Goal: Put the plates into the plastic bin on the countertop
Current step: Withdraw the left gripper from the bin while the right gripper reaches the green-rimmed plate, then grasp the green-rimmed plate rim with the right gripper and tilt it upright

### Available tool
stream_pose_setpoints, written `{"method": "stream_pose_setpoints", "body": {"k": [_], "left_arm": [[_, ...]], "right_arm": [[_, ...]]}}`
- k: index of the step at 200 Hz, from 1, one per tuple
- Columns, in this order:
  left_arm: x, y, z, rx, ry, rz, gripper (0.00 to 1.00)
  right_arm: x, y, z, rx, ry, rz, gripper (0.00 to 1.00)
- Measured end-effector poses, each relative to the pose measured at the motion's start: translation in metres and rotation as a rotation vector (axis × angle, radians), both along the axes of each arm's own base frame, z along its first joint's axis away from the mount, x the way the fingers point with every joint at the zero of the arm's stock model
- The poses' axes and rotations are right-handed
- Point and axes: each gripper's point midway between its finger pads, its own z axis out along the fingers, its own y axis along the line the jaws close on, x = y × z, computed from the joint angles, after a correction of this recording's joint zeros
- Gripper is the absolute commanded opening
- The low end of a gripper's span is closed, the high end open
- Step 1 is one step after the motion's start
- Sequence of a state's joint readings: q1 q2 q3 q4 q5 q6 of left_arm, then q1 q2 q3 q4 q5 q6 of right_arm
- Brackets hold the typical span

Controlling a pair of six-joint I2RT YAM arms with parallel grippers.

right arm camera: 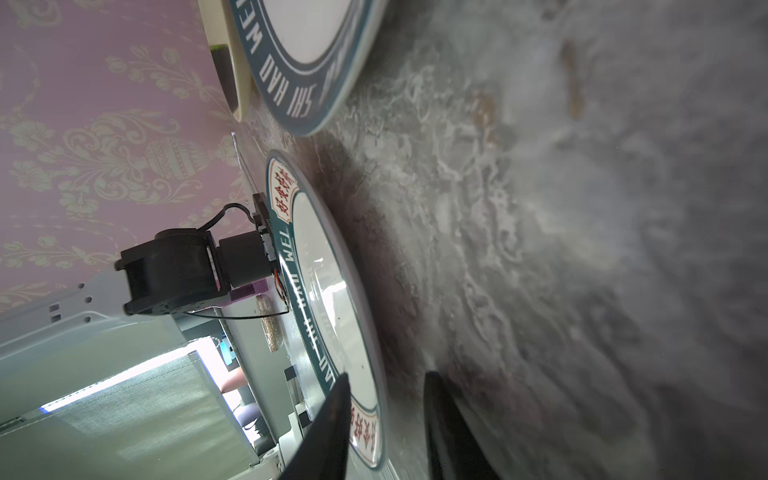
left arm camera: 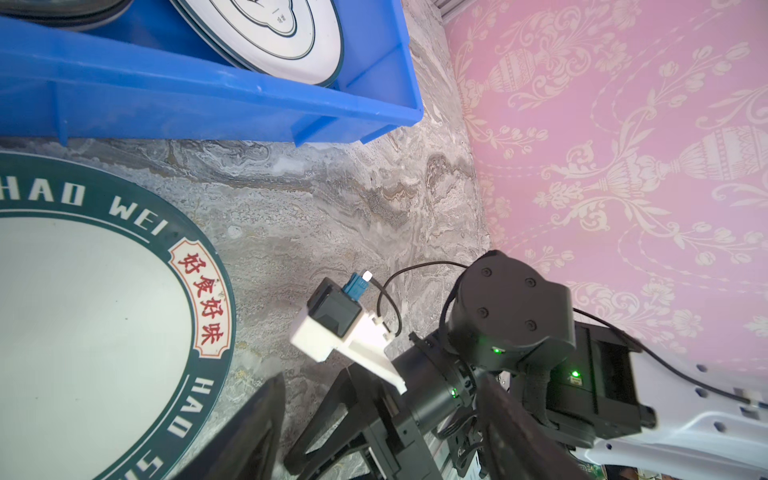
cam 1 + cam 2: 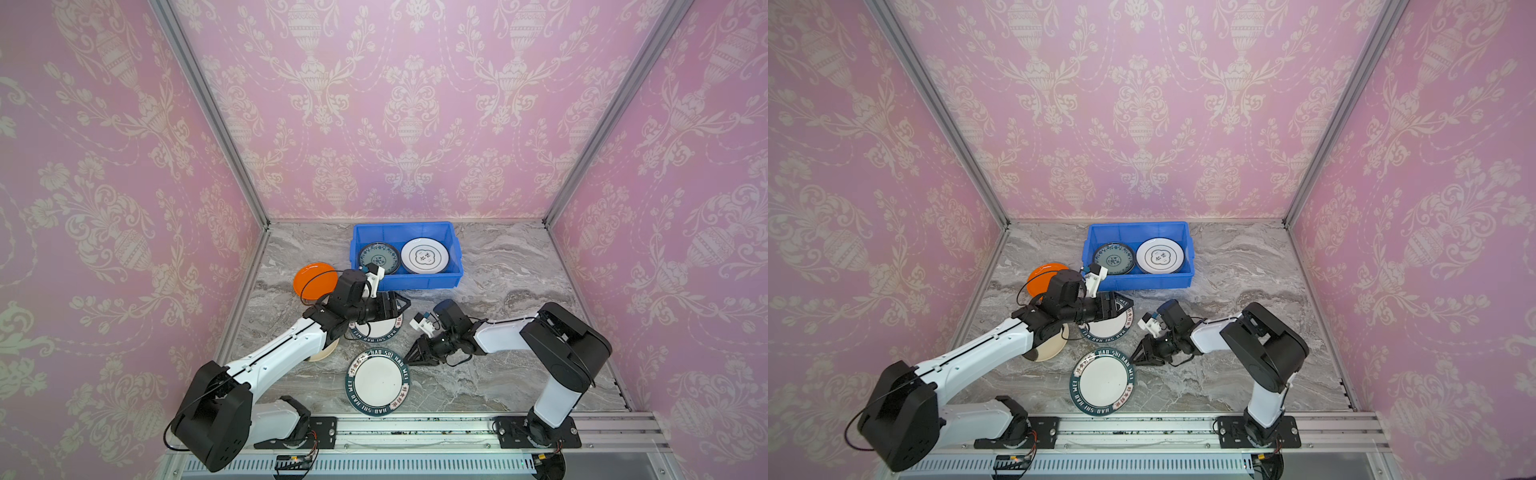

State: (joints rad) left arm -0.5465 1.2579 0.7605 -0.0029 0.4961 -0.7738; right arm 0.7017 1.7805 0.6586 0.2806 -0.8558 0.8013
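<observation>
Top views: plastic bin [image 3: 417,283] far centre on tabletop [image 3: 519,282]; lettered plate [image 3: 377,381] near centre, flat, right gripper [image 3: 411,356] at its right rim; left gripper [image 3: 403,305] by second lettered plate [image 3: 374,332].
Left wrist: jaws wide, empty.
Right wrist: jaws part-open astride rim, not pinching.
Plate likely stiff, glazed, slippery, breakable; grip raised rim squarely, lift gently.

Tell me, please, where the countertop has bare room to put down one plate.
Bare: the countertop between the plastic bin and the right wall; also the strip behind the orange plate. Crowded: front centre and left, with the near teal-rimmed plate, the far teal-rimmed plate and the cream plate.
</observation>
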Motion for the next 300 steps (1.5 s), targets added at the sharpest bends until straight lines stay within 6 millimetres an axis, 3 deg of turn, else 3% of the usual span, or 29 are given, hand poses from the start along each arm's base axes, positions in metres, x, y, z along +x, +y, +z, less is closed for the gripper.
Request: {"method": "stream_pose_setpoints", "body": {"k": [67, 129, 174, 222, 268, 300], "left_arm": [[0.001, -0.001, 0.009, -0.023, -0.028, 0.003, 0.75], [0.002, -0.001, 0.0, -0.009, -0.008, 0.004, 0.75], [0.007, 0.002, -0.004, -0.001, 0.002, 0.015, 0.76], [0.016, 0.005, 0.011, -0.005, -0.034, 0.024, 0.77], [0.03, 0.0, 0.042, 0.011, -0.109, -0.004, 0.78], [0.043, -0.003, 0.06, 0.013, -0.164, -0.02, 0.78]], "right_arm": [[-0.002, 0.016, -0.002, 0.034, 0.027, 0.027, 0.23], [-0.002, 0.016, -0.006, 0.014, 0.048, 0.028, 0.14], [-0.003, 0.017, -0.004, 0.021, 0.048, 0.036, 0.02], [-0.002, 0.017, -0.003, 0.018, 0.036, 0.04, 0.0], [0.0, -0.001, 0.01, -0.039, 0.008, 0.012, 0.0], [0.021, -0.033, 0.045, -0.037, -0.051, -0.071, 0.0]]}}
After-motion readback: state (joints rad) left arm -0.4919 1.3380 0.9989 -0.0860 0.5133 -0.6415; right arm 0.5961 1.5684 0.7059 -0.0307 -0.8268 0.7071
